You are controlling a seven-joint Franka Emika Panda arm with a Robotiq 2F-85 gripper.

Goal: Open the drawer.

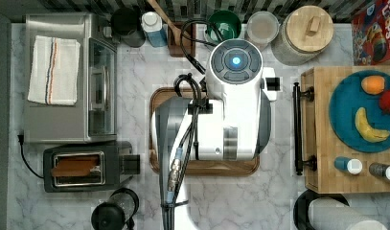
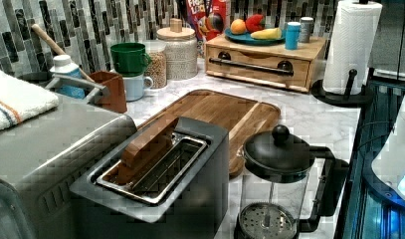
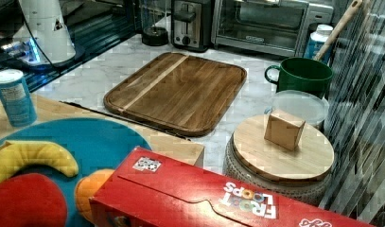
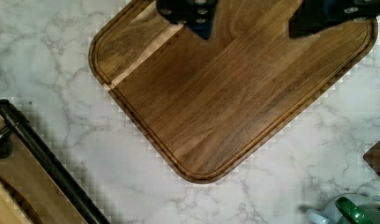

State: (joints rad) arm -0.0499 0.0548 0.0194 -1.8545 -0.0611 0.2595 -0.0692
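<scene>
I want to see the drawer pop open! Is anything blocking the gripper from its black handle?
Nothing visible does. The gripper hangs open over the dark brown wooden tray; only bare white marble counter separates the tray from the light-wood drawer and its long black bar handle.

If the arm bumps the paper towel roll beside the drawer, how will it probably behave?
The paper towel roll stands tall on a wide black base, but a hard push near its top could still tip it. Being soft paper, it is probably light and would dent, not break. If it falls, its round shape may let it roll toward the drawer.
</scene>
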